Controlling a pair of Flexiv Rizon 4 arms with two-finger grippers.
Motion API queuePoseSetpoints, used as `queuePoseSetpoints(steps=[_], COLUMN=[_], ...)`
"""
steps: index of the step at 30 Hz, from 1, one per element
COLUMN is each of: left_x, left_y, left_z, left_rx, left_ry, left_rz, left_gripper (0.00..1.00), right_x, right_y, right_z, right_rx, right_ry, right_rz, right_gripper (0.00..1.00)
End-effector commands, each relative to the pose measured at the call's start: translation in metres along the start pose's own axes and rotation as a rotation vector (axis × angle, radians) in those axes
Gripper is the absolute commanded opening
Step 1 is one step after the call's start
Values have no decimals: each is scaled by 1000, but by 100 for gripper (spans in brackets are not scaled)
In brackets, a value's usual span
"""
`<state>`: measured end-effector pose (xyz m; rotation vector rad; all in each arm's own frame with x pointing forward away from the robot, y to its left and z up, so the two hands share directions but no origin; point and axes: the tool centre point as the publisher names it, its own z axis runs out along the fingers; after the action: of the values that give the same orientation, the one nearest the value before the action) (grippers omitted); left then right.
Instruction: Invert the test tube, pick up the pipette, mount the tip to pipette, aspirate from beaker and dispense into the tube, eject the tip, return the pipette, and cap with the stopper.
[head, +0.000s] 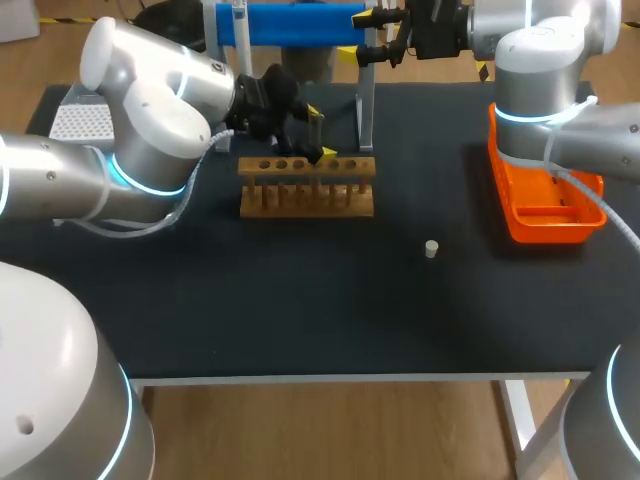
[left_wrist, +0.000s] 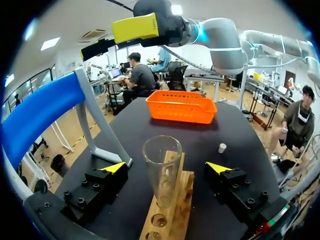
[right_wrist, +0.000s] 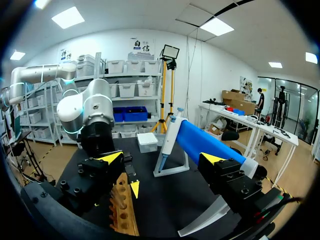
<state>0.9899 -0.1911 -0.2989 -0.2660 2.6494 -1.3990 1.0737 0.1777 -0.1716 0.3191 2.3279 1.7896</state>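
- Standing mouth-up in the wooden rack (left_wrist: 175, 210) toward the tabletop's far edge, the clear glass test tube (left_wrist: 162, 155) is upright; the left gripper (left_wrist: 166, 167) is spread around it, untouching.
- Gaping right gripper (right_wrist: 162, 158) faces the blue pipette (right_wrist: 205, 142); pipetting and capping remain.

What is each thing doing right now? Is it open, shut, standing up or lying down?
Tube: upright in the rack, mouth up, uncapped.
Stopper: loose on the table, off the tube.
Pipette: resting on its stand.
Left gripper: open, fingers either side of the tube, not touching it.
Right gripper: open, near the pipette.
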Motion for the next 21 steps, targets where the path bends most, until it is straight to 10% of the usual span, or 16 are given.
queuePoseSetpoints(steps=[1,21], left_x=[-4,-4], left_y=[1,4], left_z=[7,11], left_rx=[-7,-27], left_ry=[10,26], left_rz=[1,4], left_gripper=[100,100], right_x=[0,0], right_y=[0,0], right_z=[0,0], right_rx=[0,0], right_ry=[1,1], right_rz=[0,0], right_gripper=[100,100])
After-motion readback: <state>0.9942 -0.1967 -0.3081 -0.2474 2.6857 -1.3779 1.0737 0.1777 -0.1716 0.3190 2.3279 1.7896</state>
